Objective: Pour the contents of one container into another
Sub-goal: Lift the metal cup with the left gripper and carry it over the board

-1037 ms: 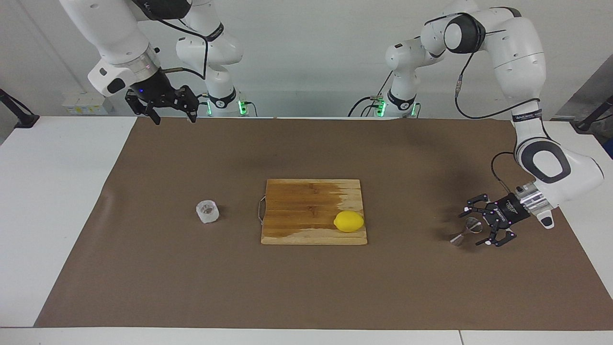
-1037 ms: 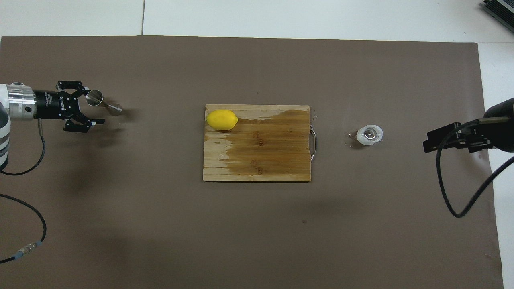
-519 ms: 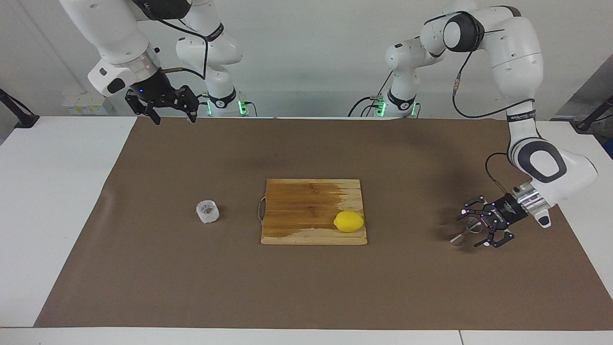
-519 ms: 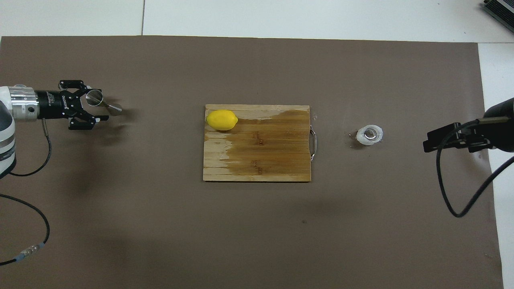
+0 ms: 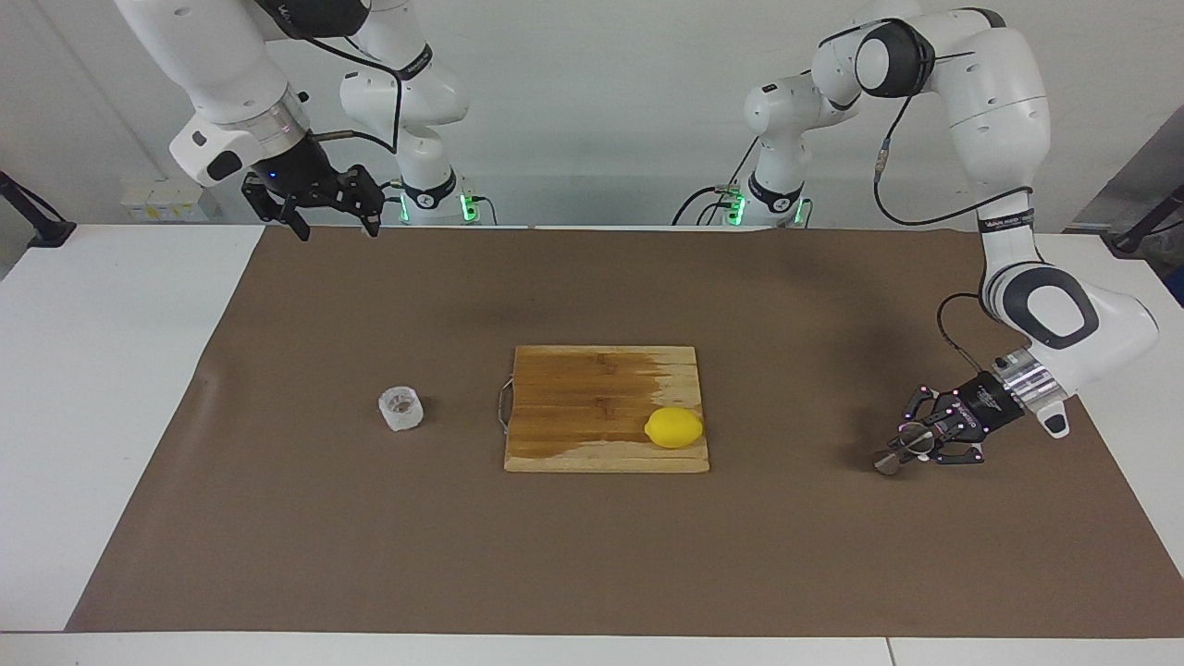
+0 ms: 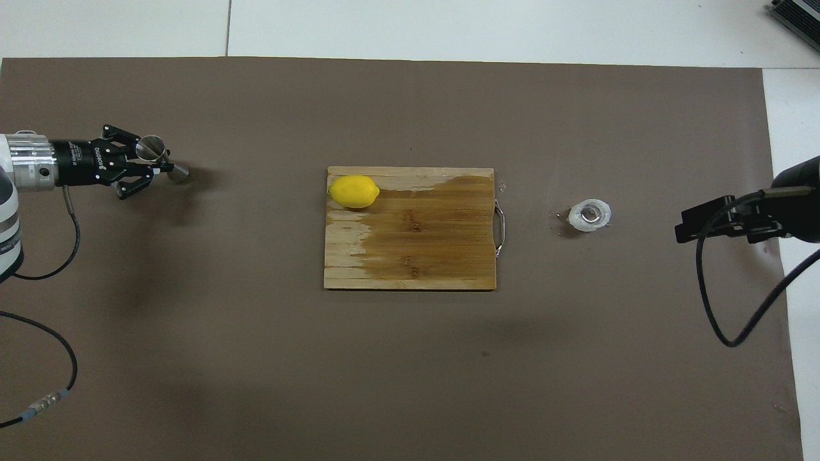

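Left gripper point(image 5: 911, 442) closed on the jigger point(image 5: 905, 448) at its waist, low over the mat point(image 6: 410, 384) at the left arm's end; side grip suits lifting it. Cup point(image 5: 401, 408) sits at three o'clock from the cutting board point(image 5: 592, 388), lemon point(image 5: 673, 427) on the board. Right gripper point(image 5: 328, 208) waits open, raised near its base.

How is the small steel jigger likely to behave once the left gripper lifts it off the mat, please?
The jigger looks like rigid polished metal, so it probably will not flex but may slip. The left gripper is shut on its narrow waist, a small contact area, so it could pivot. Its round cones suggest that it would roll if dropped onto the mat.
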### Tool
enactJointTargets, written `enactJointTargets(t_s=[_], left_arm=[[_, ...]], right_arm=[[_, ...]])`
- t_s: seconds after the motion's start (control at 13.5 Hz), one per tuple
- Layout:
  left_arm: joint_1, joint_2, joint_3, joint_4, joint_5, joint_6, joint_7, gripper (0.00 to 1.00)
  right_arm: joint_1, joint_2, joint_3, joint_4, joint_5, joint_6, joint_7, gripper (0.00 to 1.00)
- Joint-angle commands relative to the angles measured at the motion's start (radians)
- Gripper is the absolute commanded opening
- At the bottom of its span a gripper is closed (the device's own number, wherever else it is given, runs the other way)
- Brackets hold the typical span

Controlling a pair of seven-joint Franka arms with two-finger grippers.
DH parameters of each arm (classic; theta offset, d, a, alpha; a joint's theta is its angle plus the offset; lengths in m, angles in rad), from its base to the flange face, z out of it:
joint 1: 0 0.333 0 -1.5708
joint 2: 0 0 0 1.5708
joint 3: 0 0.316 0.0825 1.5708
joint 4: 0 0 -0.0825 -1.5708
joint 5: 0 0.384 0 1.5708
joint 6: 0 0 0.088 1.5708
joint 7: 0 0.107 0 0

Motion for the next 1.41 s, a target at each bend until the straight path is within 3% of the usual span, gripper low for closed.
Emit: enactJointTargets(t_s=[0.0, 0.22, 0.44, 0.59, 0.89, 1.33], left_arm=[[-0.026, -0.069, 0.004, -0.051, -0.026, 0.017, 0.018, 0.00], [-0.113, -0.131, 0.001, -0.067, -0.029, 0.027, 0.007, 0.00], [-0.220, -0.257, 0.000, -0.206, -0.035, 0.171, -0.013, 0.00], [-0.312, -0.309, 0.001, -0.245, -0.076, 0.219, -0.040, 0.00], [-0.480, -0.360, 0.001, -0.244, -0.079, 0.302, -0.187, 0.00], [-0.613, -0.388, 0.000, -0.238, -0.088, 0.310, -0.254, 0.00]], right_arm=[[-0.014, -0.001, 0.014, 0.001, -0.015, -0.004, 0.014, 1.00], [-0.014, -0.001, 0.014, 0.001, -0.015, -0.006, 0.014, 1.00], [-0.013, -0.001, 0.014, 0.001, -0.015, -0.006, 0.014, 1.00], [-0.013, -0.001, 0.014, 0.001, -0.015, -0.004, 0.014, 1.00], [-0.014, -0.001, 0.014, 0.001, -0.015, -0.006, 0.014, 1.00], [-0.014, -0.001, 0.014, 0.001, -0.015, -0.004, 0.014, 1.00]])
